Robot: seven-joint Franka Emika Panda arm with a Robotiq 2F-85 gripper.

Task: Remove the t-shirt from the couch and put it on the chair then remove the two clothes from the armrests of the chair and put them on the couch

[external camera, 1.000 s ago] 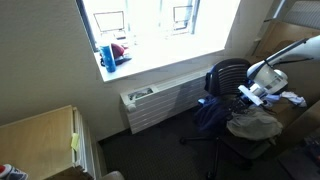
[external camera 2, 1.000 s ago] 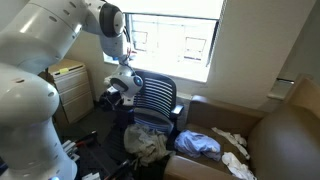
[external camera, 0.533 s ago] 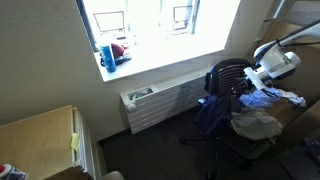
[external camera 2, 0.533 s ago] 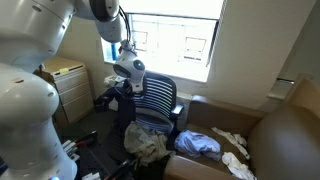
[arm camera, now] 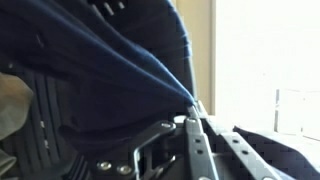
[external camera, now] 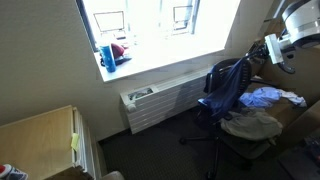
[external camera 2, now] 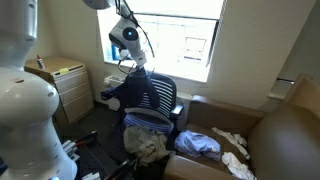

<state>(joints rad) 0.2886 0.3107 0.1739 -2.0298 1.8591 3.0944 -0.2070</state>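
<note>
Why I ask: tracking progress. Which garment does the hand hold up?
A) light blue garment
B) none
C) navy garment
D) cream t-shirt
C: the shut hand pinches the navy garment, which hangs from it by the chair; the t-shirt lies on the seat, the light blue garment on the couch.

"How many seats does the room hold?"
"One chair point(external camera 2: 158, 97); one couch point(external camera 2: 285, 135)."
"And clothes?"
"Three clear ones: one navy garment point(arm camera: 110, 50); one light blue garment point(external camera 2: 198, 143); one t-shirt point(external camera: 252, 124)."
"Anything else?"
"One radiator point(external camera: 160, 105); one cabinet point(external camera: 40, 135)."
</note>
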